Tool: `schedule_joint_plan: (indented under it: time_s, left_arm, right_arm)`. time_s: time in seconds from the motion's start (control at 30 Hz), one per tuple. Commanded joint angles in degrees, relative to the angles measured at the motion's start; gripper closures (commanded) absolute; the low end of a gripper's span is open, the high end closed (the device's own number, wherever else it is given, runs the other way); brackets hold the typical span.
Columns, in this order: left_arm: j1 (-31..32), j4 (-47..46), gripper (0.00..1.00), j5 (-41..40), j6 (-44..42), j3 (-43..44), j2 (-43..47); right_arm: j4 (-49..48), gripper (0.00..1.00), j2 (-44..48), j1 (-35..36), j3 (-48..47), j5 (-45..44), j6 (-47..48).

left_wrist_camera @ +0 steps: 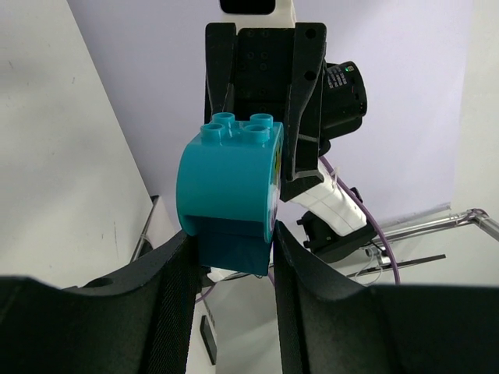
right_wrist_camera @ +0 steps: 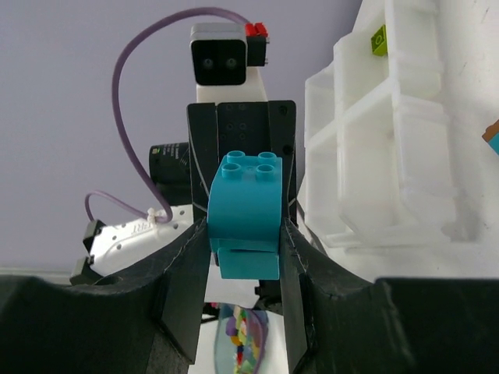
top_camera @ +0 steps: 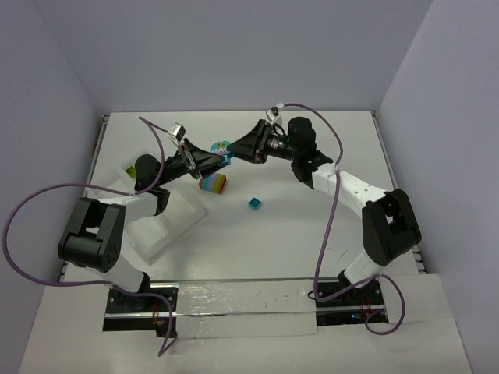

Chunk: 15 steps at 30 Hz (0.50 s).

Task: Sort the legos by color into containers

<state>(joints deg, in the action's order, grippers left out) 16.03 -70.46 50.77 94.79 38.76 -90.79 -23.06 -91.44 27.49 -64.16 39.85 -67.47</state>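
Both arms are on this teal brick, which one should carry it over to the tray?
Left, probably. The tray lies on the left arm's side; the right gripper would reach across. The left gripper also grips the teal brick.

light: bright, diffuse | shadows: soft, faint | focus: mostly sharp

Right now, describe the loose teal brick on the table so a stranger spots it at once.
On the white table, start at the clear tray on the left and go right, past the multicoloured stack. The small teal brick lies there: one colour, unlike the stack, and on the table, while the other teal piece is held in the air.
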Motion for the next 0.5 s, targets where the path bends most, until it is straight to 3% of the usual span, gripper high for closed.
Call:
schedule_joint_plan:
  time_s: [0.0, 0.33, 0.4, 0.47]
  left_arm:
    - [0.7, 3.5, 1.0, 0.9, -6.0, 0.7, 2.8]
    - [0.8, 13.8, 1.0, 0.8, -11.6, -2.2, 6.4]
    - [0.8, 21.0, 1.0, 1.3, -13.5, -2.3, 8.1]
    - [0.7, 32.2, 1.0, 0.4, -20.9, -0.4, 12.3]
  right_arm:
    - [-1.9, 1.0, -1.0, -0.1, -0.9, -5.2, -5.9]
    - [-4.9, 1.0, -1.8, -0.9, -1.9, -7.9, -10.5]
    - [-1.1, 1.0, 0.1, -1.5, -1.3, -10.5, -7.5]
    - [3.7, 1.0, 2.2, -2.5, -0.5, -14.1, -3.4]
